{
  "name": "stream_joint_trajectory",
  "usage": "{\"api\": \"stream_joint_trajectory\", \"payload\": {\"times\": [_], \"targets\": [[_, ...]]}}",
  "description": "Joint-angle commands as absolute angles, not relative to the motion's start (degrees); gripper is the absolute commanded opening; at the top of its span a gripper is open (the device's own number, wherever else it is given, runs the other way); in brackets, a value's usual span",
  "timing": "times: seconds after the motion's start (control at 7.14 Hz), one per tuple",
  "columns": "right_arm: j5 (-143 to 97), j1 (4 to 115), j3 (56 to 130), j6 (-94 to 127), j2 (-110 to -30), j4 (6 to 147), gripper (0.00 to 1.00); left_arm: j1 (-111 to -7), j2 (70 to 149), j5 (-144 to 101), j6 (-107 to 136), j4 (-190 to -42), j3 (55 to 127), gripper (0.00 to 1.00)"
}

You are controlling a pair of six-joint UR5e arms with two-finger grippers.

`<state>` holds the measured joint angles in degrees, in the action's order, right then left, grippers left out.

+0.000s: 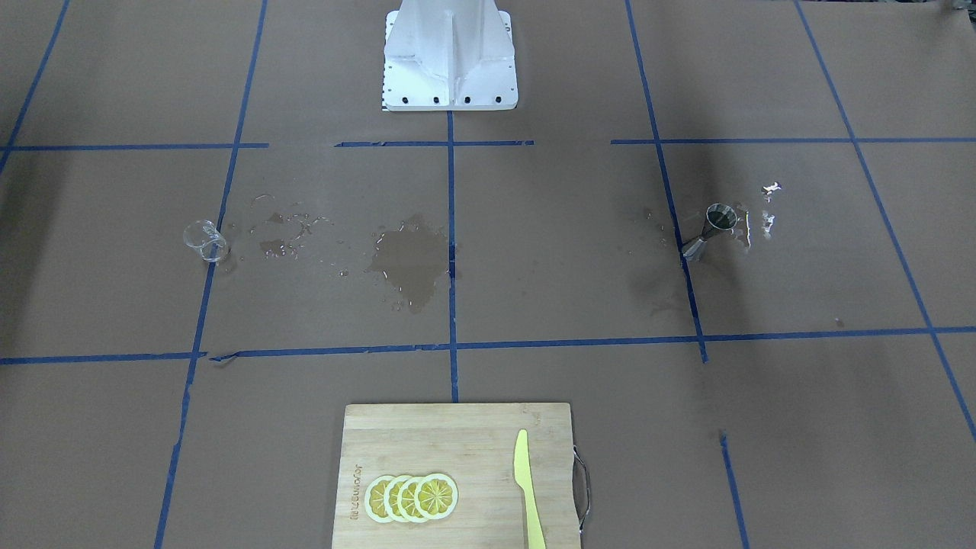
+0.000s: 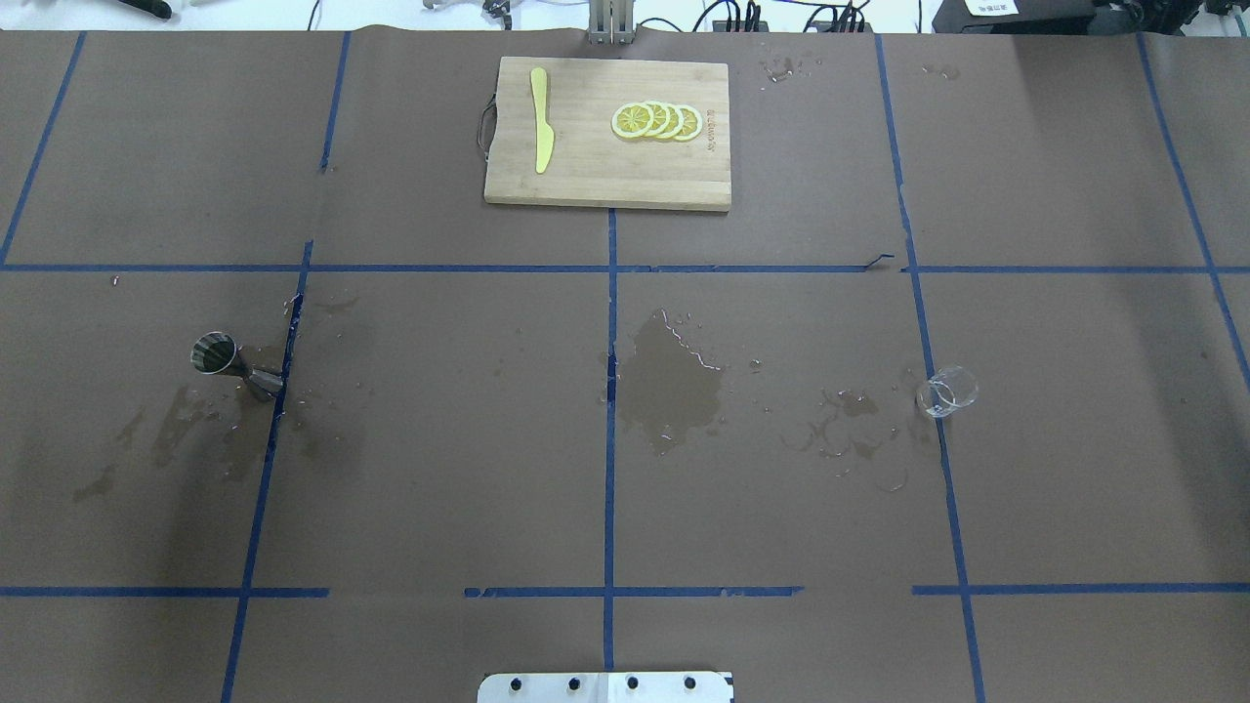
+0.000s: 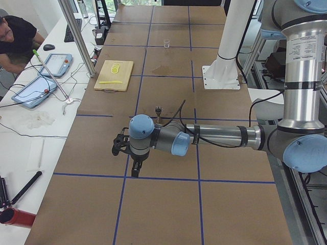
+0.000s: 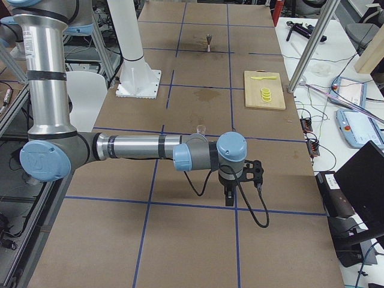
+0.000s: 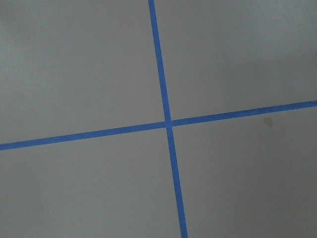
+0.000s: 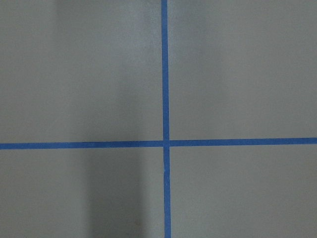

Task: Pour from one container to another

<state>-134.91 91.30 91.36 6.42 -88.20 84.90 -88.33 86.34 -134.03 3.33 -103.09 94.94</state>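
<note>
Well, glass cup [image 1: 206,241] and jigger [image 1: 709,231] apart (contents unclear); left hand [image 3: 135,170], right hand [image 4: 228,197] opening: cannot tell.

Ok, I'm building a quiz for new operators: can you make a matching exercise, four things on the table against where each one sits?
Things:
1 glass cup
2 jigger
3 yellow knife
4 lemon slices

Places:
A robot's left side
B cutting board, handle end
C robot's right side
D cutting board, end away from the handle

Pairs: 1-C, 2-A, 3-B, 4-D
</note>
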Motion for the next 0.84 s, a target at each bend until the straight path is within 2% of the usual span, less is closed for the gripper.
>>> {"api": "stream_joint_trajectory", "payload": {"times": [0.0,0.7], "targets": [[-134.9,91.3,91.2,6.4,-88.2,84.9,1.00,-88.3,86.4,-134.0,3.3,-103.1,94.9,1.00],[-134.9,91.3,91.1,6.3,-88.6,84.9,1.00,-88.3,86.9,-134.1,9.0,-103.1,95.1,1.00]]}}
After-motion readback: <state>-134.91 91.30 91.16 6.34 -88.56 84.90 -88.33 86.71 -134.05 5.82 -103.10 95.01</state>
